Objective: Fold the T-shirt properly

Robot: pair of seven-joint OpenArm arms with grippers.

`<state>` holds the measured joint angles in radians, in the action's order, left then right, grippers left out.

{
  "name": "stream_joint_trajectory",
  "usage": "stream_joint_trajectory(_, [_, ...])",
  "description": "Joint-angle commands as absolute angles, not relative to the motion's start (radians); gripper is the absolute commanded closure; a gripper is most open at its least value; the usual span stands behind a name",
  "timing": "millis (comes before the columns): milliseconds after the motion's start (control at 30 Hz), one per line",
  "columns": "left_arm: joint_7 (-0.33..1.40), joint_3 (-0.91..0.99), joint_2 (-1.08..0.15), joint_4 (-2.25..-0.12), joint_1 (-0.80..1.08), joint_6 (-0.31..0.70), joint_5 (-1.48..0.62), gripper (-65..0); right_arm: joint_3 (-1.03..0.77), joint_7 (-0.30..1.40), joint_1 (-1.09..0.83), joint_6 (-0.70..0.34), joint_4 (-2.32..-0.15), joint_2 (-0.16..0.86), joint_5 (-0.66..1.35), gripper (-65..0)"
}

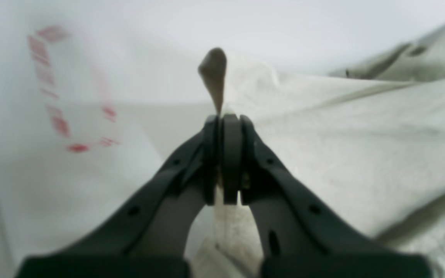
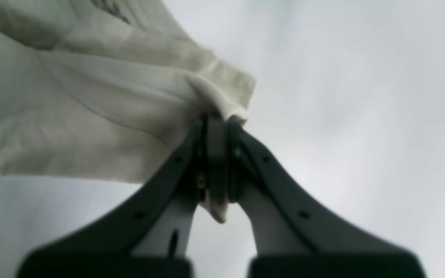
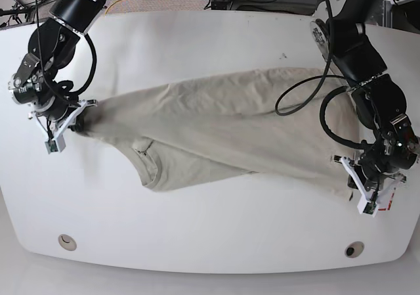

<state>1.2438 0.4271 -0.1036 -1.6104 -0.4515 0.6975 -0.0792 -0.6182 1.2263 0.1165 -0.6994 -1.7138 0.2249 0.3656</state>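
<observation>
At about nine o'clock on the white table (image 3: 210,242), the right gripper (image 3: 73,123) has its jaws pinched tight on one end of the T-shirt (image 3: 223,137); the right wrist view shows a bunched hem corner squeezed between them. From there the beige T-shirt stretches across the table's middle, partly lifted and twisted, with the collar (image 3: 146,163) sagging toward seven o'clock. At about four o'clock the left gripper (image 3: 363,182) is likewise clamped shut on the opposite edge, a thin nub of cloth poking out past the tips in the left wrist view. I judge the fold barely begun: the cloth is only grasped and stretched, with no clean crease yet. Bare table lies toward twelve and six o'clock; both grippers sit near the side edges, with little outward room.
</observation>
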Motion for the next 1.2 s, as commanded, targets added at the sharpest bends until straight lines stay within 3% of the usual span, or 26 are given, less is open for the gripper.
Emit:
stream_joint_trajectory(0, [1.260, 0.424, -0.111, -1.709, -0.495, 0.698, -0.087, 0.0, -0.591, 1.207, 0.183, -0.698, -1.730, 0.259, 0.372, 0.0])
stream_joint_trajectory(333, [1.357, 0.423, -0.134, -1.867, -0.662, 0.698, -0.084, 0.0, -0.501, 1.208, 0.446, -0.698, -1.595, 0.338, 0.372, 0.0])
stream_joint_trajectory(667, [1.360, 0.423, -0.194, -1.859, -0.906, 0.698, -0.077, 0.0, -0.369, 1.208, 0.771, -0.698, -1.405, 0.466, 0.381, 0.0])
stream_joint_trajectory(1167, [1.360, 0.412, -0.229, -1.794, -1.216, 0.698, -0.079, 0.0, -0.199, 1.273, 1.156, -0.698, -1.386, 0.545, 0.383, 0.0])
